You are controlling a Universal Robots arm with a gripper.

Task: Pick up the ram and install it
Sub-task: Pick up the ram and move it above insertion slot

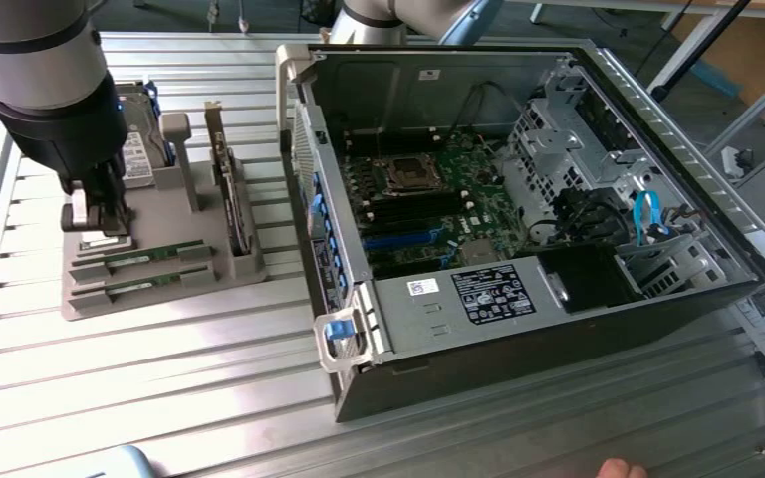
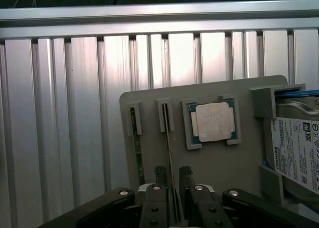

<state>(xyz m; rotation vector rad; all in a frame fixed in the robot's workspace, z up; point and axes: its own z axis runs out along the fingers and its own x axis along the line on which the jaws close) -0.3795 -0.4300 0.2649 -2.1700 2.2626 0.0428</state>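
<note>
Two green ram sticks stand on edge in slots of a grey holder tray (image 1: 156, 299). In the wrist view one ram (image 2: 169, 138) runs edge-on straight between my fingers, and the other ram (image 2: 136, 148) lies parallel beside it. My gripper (image 2: 173, 177) is open, its black fingertips (image 2: 160, 174) on either side of the first stick with gaps showing. In the exterior view the gripper (image 1: 101, 231) hangs low over the tray's left side, just above the ram (image 1: 140, 258); the second ram (image 1: 140, 289) sits nearer the tray's front.
On the same tray sit a silver processor chip (image 2: 214, 121), a hard drive (image 2: 298, 155) and an upright expansion card (image 1: 232, 199). The open computer case (image 1: 356, 329) lies to the exterior view's right, its motherboard (image 1: 422, 214) exposed. A hand (image 1: 618, 468) shows at the bottom edge.
</note>
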